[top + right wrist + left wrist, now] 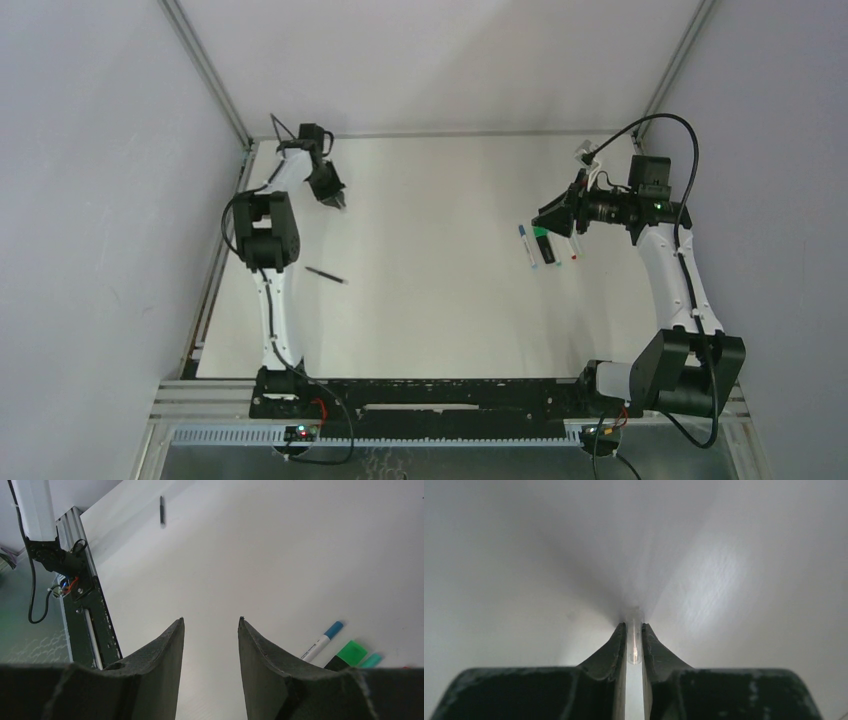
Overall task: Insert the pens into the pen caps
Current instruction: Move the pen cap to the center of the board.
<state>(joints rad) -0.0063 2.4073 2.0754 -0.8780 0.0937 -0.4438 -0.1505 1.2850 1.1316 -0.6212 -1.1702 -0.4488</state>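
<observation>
A: Start near the bases. What lies closest?

B: A thin black pen (325, 274), alone on the white surface (440, 300). It is on the left side, just beside the left arm (270, 235). It lies flat, a little slanted, and nothing touches it.

A: And further in?

B: On the right there is a small cluster. A white pen with a blue tip (527, 245) and a black marker with a green end (543, 246) lie just beside each other, roughly parallel. A teal piece (372, 660) shows next to the green end; I cannot tell whether it is a cap or a pen tip. A red-tipped pen (573, 252) lies to the right of those, its barrel partly under the head of the right arm (665, 265).

A: The right jaws?

B: They hang above the surface at the far side of that cluster. They stand well apart, with nothing between them. In the wrist view the blue-tipped pen and the green end sit off to the side of one finger, not in the gap.

A: And the left jaws?

B: Farthest of all, toward the far left corner, pointing down at the surface. They are well apart from every pen I named. They stand almost together, with only a narrow slit between them. A small clear bit (635, 647) sits in that slit, pinched from both sides. It is too small to say whether it is a cap or a pen.
</observation>
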